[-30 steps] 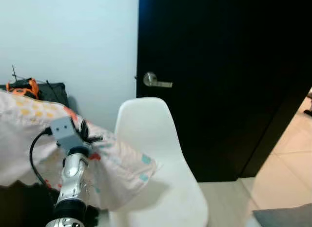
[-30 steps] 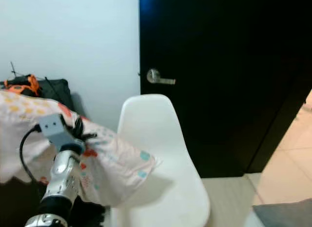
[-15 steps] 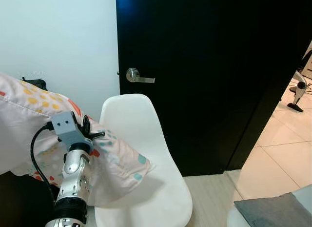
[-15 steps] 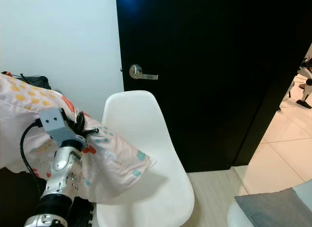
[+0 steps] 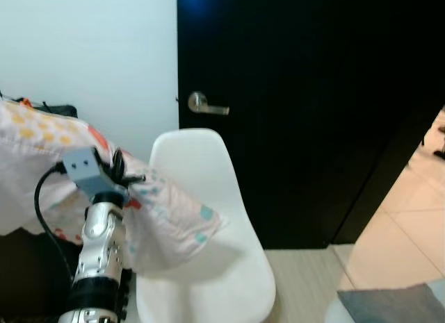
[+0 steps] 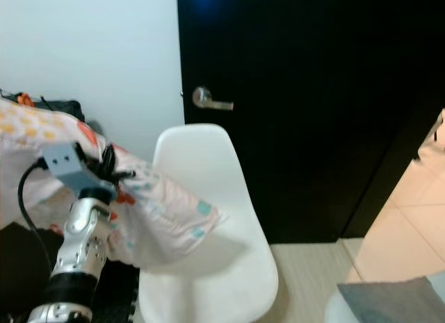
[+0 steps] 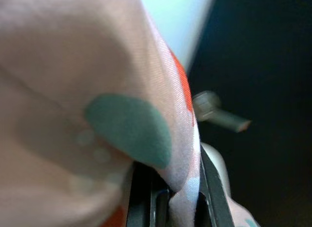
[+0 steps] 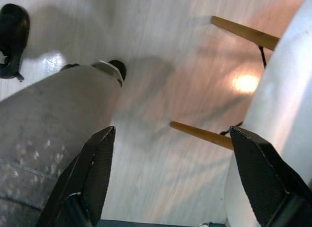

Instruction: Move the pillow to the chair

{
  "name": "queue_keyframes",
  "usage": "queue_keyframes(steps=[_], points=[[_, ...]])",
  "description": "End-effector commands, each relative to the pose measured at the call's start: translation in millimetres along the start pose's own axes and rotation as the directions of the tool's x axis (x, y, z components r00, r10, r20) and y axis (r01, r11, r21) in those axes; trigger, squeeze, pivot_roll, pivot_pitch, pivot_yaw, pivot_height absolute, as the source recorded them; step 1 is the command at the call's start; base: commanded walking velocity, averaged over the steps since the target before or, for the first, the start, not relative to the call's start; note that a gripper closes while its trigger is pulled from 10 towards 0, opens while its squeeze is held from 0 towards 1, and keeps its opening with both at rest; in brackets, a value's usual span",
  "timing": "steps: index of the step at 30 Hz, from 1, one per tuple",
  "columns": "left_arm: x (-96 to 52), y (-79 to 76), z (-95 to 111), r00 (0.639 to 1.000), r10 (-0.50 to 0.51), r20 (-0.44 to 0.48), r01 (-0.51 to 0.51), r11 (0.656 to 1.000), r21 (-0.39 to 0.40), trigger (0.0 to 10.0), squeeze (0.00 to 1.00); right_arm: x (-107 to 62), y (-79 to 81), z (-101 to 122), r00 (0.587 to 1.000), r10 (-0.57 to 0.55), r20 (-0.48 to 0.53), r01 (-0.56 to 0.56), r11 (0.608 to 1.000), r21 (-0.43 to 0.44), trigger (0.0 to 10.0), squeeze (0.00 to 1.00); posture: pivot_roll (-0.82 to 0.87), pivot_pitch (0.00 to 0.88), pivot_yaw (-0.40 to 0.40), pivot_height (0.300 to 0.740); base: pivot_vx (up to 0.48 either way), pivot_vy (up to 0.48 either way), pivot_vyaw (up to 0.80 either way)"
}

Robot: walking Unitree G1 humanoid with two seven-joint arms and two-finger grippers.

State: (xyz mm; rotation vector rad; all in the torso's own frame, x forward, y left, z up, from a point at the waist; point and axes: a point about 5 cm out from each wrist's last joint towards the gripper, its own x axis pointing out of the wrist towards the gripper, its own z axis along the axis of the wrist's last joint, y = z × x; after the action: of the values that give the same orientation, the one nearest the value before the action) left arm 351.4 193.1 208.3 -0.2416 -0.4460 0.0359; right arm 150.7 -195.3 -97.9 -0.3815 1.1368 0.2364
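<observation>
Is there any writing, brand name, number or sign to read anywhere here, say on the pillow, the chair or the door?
None can be read.
Pillow, held in the left gripper: coloured dots and shapes, no lettering.
White chair: plain, no label visible.
Black door and its silver handle: no sign or number.
Dark items by the wall: too blurred and small to tell.

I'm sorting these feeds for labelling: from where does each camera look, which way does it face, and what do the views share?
Left and right eye views: on the head, facing forward and down at the white chair and black door; the left gripper holds the pillow.
Left wrist view: along fingers clamping pillow fabric, toward the door handle.
Right wrist view: hanging low, looking down past open fingers at the floor and wooden chair legs.
Shared: chair, pillow, handle.
</observation>
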Motion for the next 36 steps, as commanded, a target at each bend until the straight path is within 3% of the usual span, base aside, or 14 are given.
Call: queue_keyframes(steps=[1, 6, 8, 11, 15, 18, 25, 29, 36], points=[[14.6, -10.6, 35, 0.987, -0.09, 0.13, 0.085, 0.995, 0.042, 10.0, 0.0, 0.1, 5.6, -4, 1.0, 0.012, -0.012, -0.013, 1.0, -0.007, 10.0, 0.0, 0.02, 0.031, -0.052, 0.74, 0.0, 0.0, 0.0], [20.7, -10.2, 53, 0.977, -0.114, 0.182, 0.1, 0.992, 0.083, 10.0, 0.0, 0.1, 4.4, -4, 1.0, 0.005, -0.01, -0.005, 1.0, -0.004, 10.0, 0.0, 0.02, 0.031, -0.054, 0.74, 0.0, 0.0, 0.0], [24.9, -9.3, 63, 0.965, -0.152, 0.213, 0.121, 0.981, 0.153, 10.0, 0.0, -0.1, 2.6, -4, 1.0, -0.004, -0.019, 0.004, 1.0, -0.006, 10.0, 0.0, 0.02, 0.032, -0.061, 0.74, 0.0, 0.0, 0.0], [26.0, -7.2, 61, 0.963, -0.176, 0.203, 0.136, 0.971, 0.196, 10.0, 0.0, -0.2, 0.8, -5, 0.999, -0.013, -0.029, 0.013, 1.0, -0.004, 10.0, 0.0, 0.02, 0.034, -0.061, 0.735, 0.0, 0.0, 0.0], [21.2, -2.3, 40, 0.971, -0.208, 0.117, 0.177, 0.956, 0.235, 10.0, 0.0, -0.5, -3.7, -6, 0.998, -0.032, -0.046, 0.033, 0.999, 0.017, 10.0, 0.0, 0.0, 0.048, -0.054, 0.72, 0.0, 0.0, 0.0], [8.1, -5.0, 13, 0.974, -0.228, 0.014, 0.217, 0.94, 0.263, 10.0, 0.0, -0.5, -6.9, -4, 0.998, -0.041, -0.048, 0.043, 0.998, 0.044, 10.0, 0.0, -0.01, 0.053, -0.053, 0.705, 0.0, 0.0, 0.0], [-0.4, -12.4, -1, 0.982, -0.191, -0.012, 0.189, 0.958, 0.216, 10.0, 0.0, -0.6, -7.9, -4, 0.998, -0.043, -0.05, 0.045, 0.998, 0.038, 10.0, 0.0, -0.01, 0.059, -0.055, 0.685, 0.0, 0.0, 0.0], [-6.8, -24.9, -11, 0.981, -0.194, -0.019, 0.194, 0.964, 0.183, 10.0, 0.0, -0.5, -7.6, -3, 0.998, -0.045, -0.05, 0.046, 0.999, 0.028, 10.0, 0.0, -0.01, 0.058, -0.055, 0.665, 0.0, 0.0, 0.0], [-9.5, -29.3, -19, 0.978, -0.203, -0.035, 0.206, 0.959, 0.196, 10.0, 0.0, 0.0, -6.5, 0, 0.998, -0.045, -0.043, 0.046, 0.999, 0.026, 10.0, 0.0, -0.01, 0.057, -0.054, 0.64, 0.0, 0.0, 0.0]])
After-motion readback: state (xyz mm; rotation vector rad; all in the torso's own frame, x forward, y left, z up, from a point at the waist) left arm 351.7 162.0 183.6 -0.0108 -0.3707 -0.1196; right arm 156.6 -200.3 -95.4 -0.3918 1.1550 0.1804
